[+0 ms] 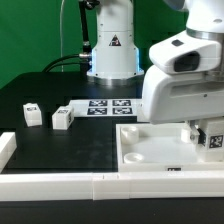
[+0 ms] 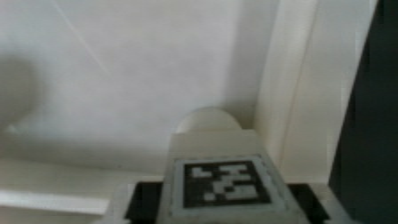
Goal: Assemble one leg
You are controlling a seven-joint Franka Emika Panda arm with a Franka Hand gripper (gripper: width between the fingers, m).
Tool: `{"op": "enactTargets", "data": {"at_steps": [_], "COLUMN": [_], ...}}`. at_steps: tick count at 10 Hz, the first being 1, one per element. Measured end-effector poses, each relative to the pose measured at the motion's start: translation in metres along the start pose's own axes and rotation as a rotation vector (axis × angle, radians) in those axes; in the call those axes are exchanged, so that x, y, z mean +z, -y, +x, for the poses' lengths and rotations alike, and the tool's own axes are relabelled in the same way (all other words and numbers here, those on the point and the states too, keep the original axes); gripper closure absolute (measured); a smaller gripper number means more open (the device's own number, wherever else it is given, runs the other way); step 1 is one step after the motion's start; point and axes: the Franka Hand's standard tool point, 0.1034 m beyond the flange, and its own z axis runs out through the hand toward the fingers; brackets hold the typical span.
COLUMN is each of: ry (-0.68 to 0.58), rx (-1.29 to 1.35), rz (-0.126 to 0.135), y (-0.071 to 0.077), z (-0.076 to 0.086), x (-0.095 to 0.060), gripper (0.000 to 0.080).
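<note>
White leg (image 2: 222, 180) clamped in gripper (image 1: 208, 140) | over tray (image 1: 140, 150) corner | seating left | two legs (image 1: 62, 118) untouched

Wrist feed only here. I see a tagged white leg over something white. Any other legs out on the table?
Observer: Yes, two. One loose leg and a second loose leg stand on the black table, toward the exterior view's left.
Operator: What's the white surface under me?
Observer: The big square tray panel. The end effector, with the held leg, is over the part of it toward the exterior view's right.
Operator: Where's the marker board?
Observer: The marker board lies flat beyond the tray panel, in front of the robot base, beside the second loose leg.
</note>
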Motion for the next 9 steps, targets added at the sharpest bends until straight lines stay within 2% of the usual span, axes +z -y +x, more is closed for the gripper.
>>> {"op": "enactTargets", "data": {"at_steps": [4, 5, 8, 9], "ry": [-0.029, -0.024, -0.011, -0.011], "rx": [0.529, 0.710, 0.976, 0.974], "rz": [0.015, 0.027, 0.034, 0.034], "y": [0.0033, 0.0032, 0.0043, 0.0041], "z": [0.0057, 0.0060, 0.0046, 0.0045], "x": [-0.0025, -0.0021, -0.0003, -0.0001], "gripper": [0.0531, 0.0531, 0.0531, 0.0531]}}
